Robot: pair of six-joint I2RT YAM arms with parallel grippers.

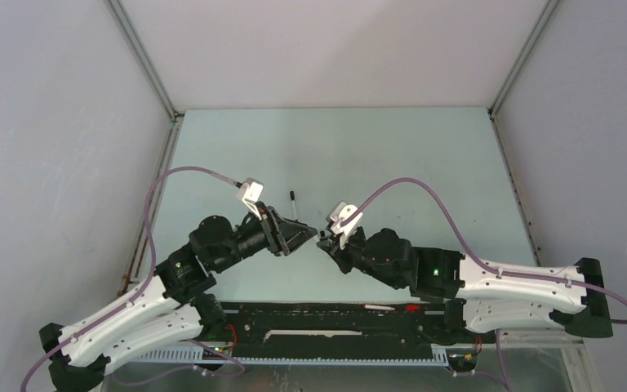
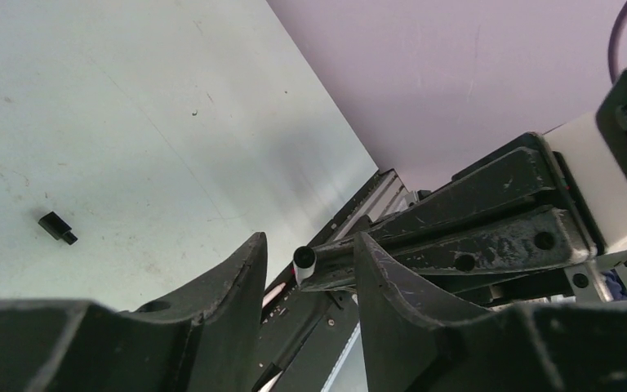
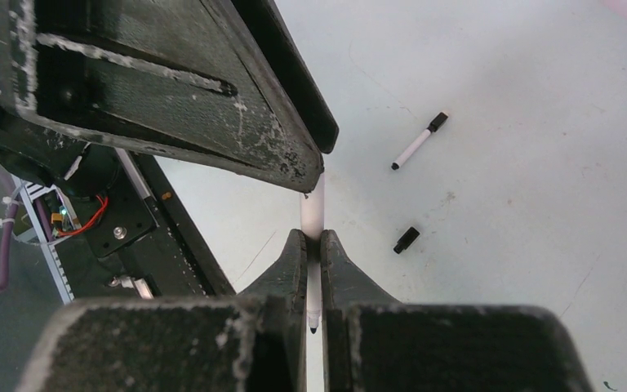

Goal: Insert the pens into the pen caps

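Note:
My right gripper (image 3: 312, 237) is shut on a white pen (image 3: 313, 211), held above the table, with its dark nib pointing back toward the wrist. My left gripper (image 2: 309, 243) is open, and the pen's blunt end (image 2: 304, 261) sits between its jaws without touching them. In the top view the two grippers meet tip to tip, left (image 1: 304, 233) and right (image 1: 326, 242). A loose black pen cap (image 3: 406, 240) lies on the table and also shows in the left wrist view (image 2: 57, 227). A second white pen with a black end (image 3: 418, 144) lies beyond it (image 1: 293, 204).
The pale table (image 1: 392, 163) is enclosed by white walls on three sides. A black base rail (image 1: 335, 320) with white strips runs along the near edge between the arm bases. Purple cables (image 1: 424, 192) arch over both arms.

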